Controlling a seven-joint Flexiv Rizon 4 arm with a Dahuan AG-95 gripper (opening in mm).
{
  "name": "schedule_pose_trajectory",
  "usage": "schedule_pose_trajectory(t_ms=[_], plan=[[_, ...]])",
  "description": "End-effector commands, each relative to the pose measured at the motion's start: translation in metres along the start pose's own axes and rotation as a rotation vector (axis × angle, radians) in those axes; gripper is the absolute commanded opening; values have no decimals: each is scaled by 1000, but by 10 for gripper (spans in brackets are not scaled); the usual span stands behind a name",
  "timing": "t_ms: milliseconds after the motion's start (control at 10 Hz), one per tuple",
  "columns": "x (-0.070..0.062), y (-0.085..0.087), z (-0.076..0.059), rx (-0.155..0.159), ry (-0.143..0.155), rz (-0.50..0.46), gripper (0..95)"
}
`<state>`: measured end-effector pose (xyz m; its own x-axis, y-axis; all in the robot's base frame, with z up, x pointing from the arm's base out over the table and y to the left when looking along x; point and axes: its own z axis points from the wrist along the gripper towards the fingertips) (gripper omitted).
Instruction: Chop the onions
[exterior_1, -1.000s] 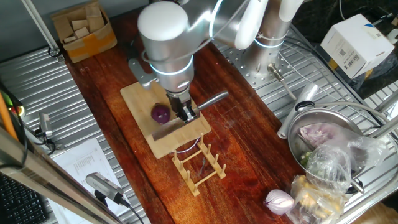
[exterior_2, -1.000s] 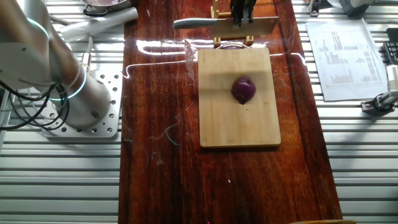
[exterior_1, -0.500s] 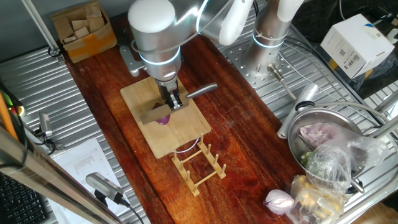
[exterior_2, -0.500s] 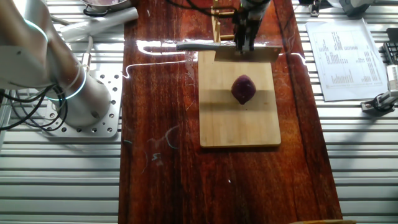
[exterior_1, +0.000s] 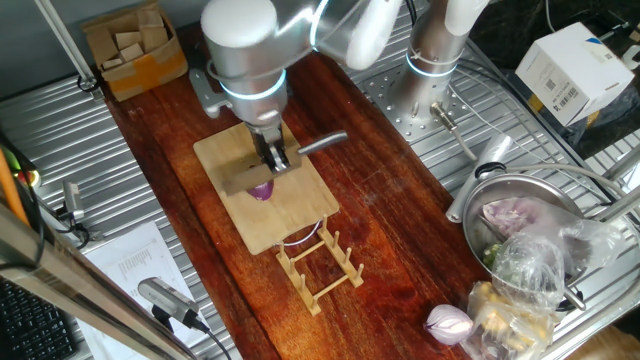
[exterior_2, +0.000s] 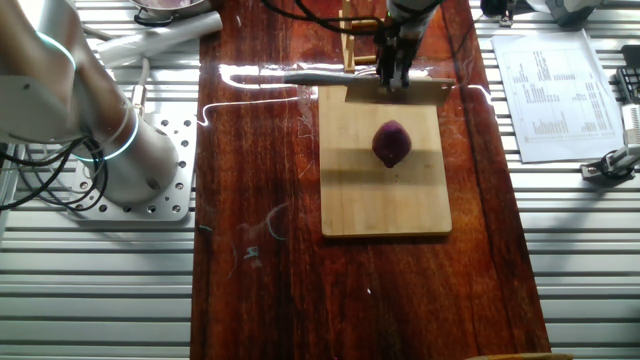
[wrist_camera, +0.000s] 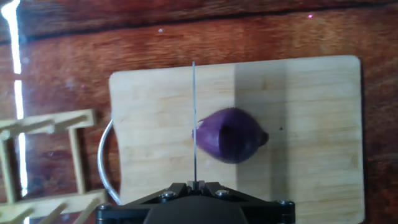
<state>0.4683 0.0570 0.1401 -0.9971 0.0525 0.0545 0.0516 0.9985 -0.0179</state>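
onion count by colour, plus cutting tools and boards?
Dark purple onion: 1, on the board
Pale pink onion: 1, off the board
Knife: 1, in the gripper
Cutting board: 1
Total: 4

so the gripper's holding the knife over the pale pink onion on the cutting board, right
Not quite: the onion on the cutting board is small and dark purple, as the hand view shows. The pale pink one lies off the board, near the bowl. The gripper does hold the knife over it.
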Motion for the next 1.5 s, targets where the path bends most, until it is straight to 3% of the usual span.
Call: schedule_pose_trajectory(t_ms=[100,300,500,700,1500], plan=[[1,-11,-1,-4,6,-20,0],[1,-11,-1,-2,3,-8,0],[-13,-10,-4,-1,13,-10,0],[-21,-10,2,-1,14,-16,0],[-12,-15,26,-2,3,-48,0]])
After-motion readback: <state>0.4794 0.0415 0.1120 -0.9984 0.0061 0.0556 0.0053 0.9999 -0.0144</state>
